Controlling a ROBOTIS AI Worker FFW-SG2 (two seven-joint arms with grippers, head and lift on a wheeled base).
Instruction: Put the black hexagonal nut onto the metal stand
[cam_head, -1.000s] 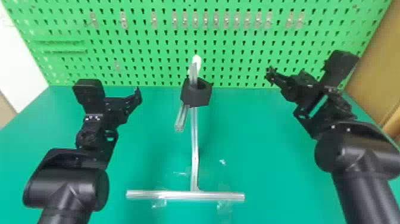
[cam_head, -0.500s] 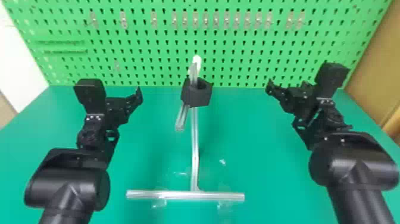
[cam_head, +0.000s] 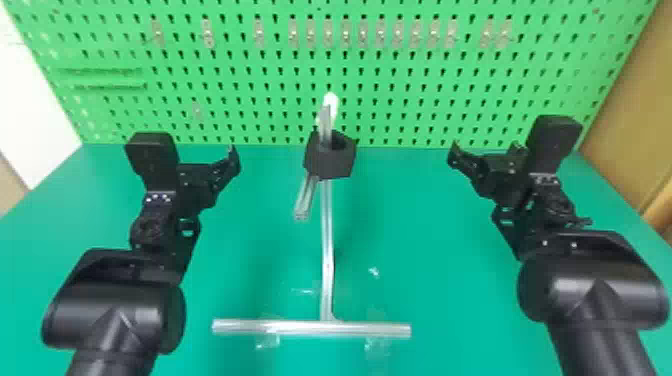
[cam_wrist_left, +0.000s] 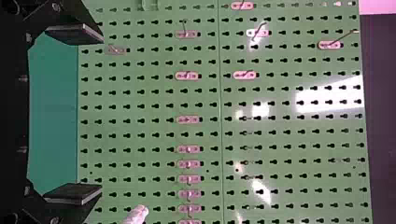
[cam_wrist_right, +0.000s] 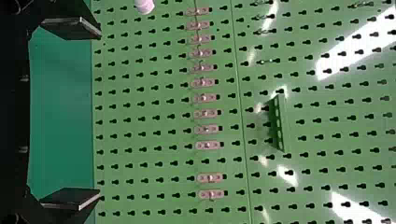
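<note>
Twice over, showing bare space between widely parted jaws: once in the flat-fingered black left gripper (cam_wrist_left: 100, 114), once in the matching black right gripper (cam_wrist_right: 100, 114). Already having the thick black hexagonal nut (cam_head: 327, 166) on the silver metal stand (cam_head: 327, 240), apparently around its upper part, well apart from both grippers. Judging by that, probably finishing, with only backing away to do. Risking a knocked nut by swinging either arm inward at that height. Possibly leaving the nut loosely seated, through uneven contact near the short slanting metal bar (cam_head: 306, 197); not being able to tell. Risking a tipping stand under a sideways push, from weak hold by the clear tape (cam_head: 267, 341) on the green tabletop (cam_head: 250, 260). Facing a green perforated board (cam_head: 240, 107) behind, with small pale metal hooks (cam_head: 328, 34): risking scraping by overreaching. Having to clear the white rounded tip (cam_head: 330, 102) during any re-lifting.
</note>
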